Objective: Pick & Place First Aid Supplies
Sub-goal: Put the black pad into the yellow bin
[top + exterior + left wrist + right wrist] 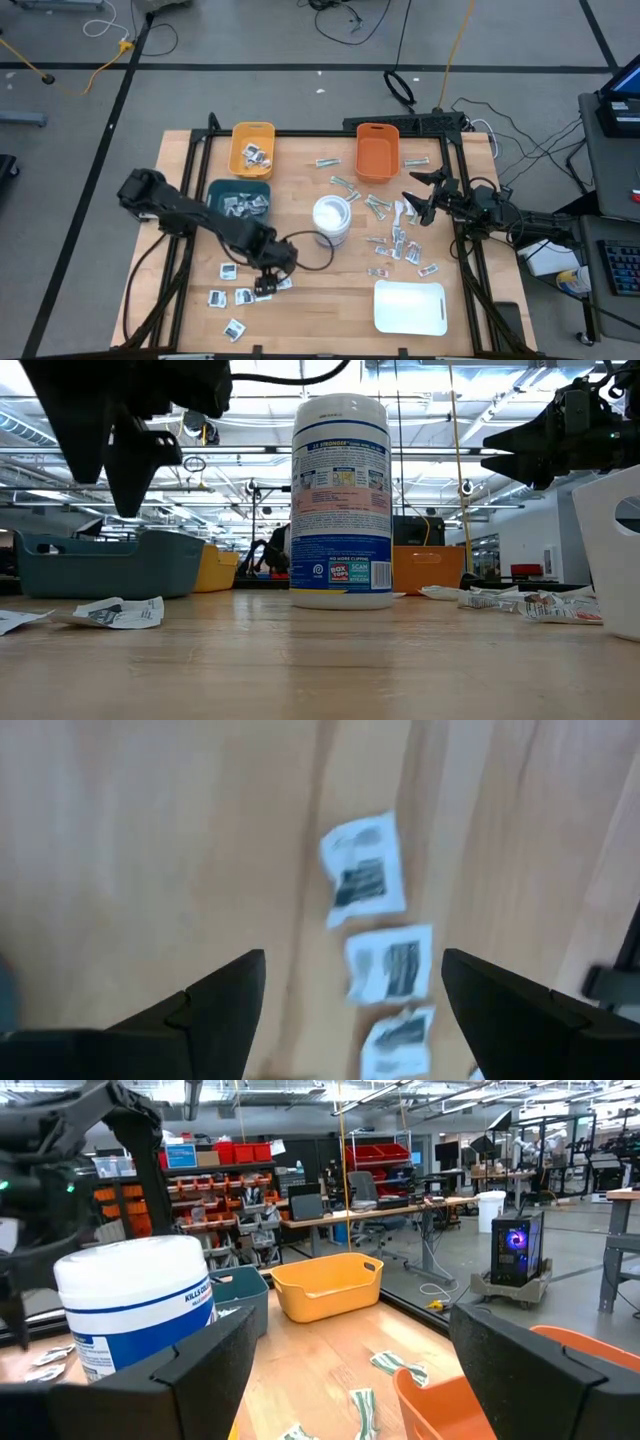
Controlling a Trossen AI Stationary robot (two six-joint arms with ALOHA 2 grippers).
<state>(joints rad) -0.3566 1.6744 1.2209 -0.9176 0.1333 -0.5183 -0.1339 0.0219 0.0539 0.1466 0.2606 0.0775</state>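
White square packets with dark centres [228, 270] lie flat on the table's near left; three of them [388, 964] show in the left wrist view. My left gripper [268, 283] hangs open above them, pointing steeply down, its fingers [228, 997] touching nothing. More packets lie in the teal bin [222, 190] and the yellow bin [240, 135]. Pale-green strips and small sachets [400, 243] are scattered right of the white canister [331, 220]. My right gripper [413, 195] waits open at the table's right side, roughly level, with nothing between its fingers.
The orange bin [376, 152] stands at the far side, right of centre. A white rectangular tray [410, 307] lies at the near right. The canister [340, 500] stands upright mid-table, between both arms. A black cable loops above the table beside the left gripper.
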